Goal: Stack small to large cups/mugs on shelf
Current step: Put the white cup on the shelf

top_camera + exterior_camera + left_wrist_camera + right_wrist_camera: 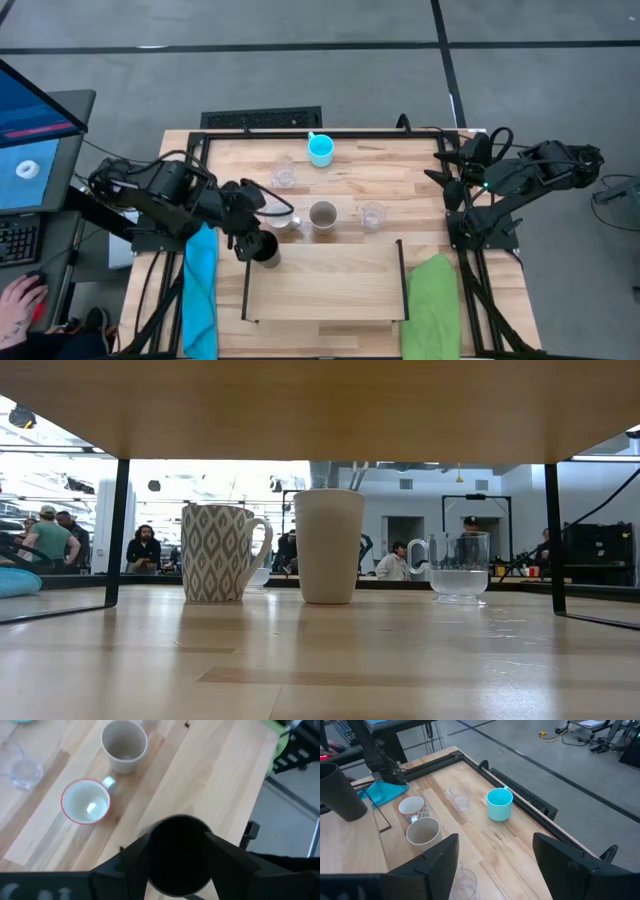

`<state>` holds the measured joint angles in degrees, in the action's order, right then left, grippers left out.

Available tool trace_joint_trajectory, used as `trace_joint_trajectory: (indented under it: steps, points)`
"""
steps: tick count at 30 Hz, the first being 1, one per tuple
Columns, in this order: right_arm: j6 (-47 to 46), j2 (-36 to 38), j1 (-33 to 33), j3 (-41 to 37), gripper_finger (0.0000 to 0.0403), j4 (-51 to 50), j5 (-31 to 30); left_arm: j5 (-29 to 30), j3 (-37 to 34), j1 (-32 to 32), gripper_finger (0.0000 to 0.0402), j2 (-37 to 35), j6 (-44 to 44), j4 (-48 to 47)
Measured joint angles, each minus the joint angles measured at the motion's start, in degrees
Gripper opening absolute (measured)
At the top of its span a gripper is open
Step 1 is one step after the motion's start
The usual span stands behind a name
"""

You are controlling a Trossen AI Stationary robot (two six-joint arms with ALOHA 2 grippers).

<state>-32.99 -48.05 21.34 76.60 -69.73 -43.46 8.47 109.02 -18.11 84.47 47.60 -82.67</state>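
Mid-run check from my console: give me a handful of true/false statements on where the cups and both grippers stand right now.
1. The left gripper is at the black tumbler at the shelf's left rear corner. True.
2. The blue mug already stands on the shelf. False: it is on the tabletop near the far edge.
3. The right gripper is open and holds nothing, parked by the table's right rail. True.
4. The beige mug is stacked inside the white patterned mug. False: they stand side by side, apart.
5. Both clear glasses are on the tabletop, off the shelf. True.
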Motion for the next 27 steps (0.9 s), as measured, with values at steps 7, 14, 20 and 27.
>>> trace_joint_trajectory:
  steps: [7, 14, 20, 27]
  points:
    - [0.0, 0.0, 0.0, 0.0, 0.0279, 0.9, 0.0, 9.2, 8.5, 5.3, 0.0171, -0.1, -7.5, 3.4]
    - [0.0, -0.7, -0.1, 0.0, 0.0279, 1.4, 0.0, 9.5, 8.9, 13.8, 0.0171, 1.5, -17.8, 7.6]
    - [0.0, -1.7, -0.1, 0.0, 0.0279, 1.4, 0.0, 4.7, 8.8, 17.5, 0.0172, 6.1, -25.1, 7.8]
    - [0.0, -2.1, -0.1, 0.0, 0.0279, 1.2, 0.0, 3.2, 8.8, 19.2, 0.0189, 12.6, -30.5, 8.5]
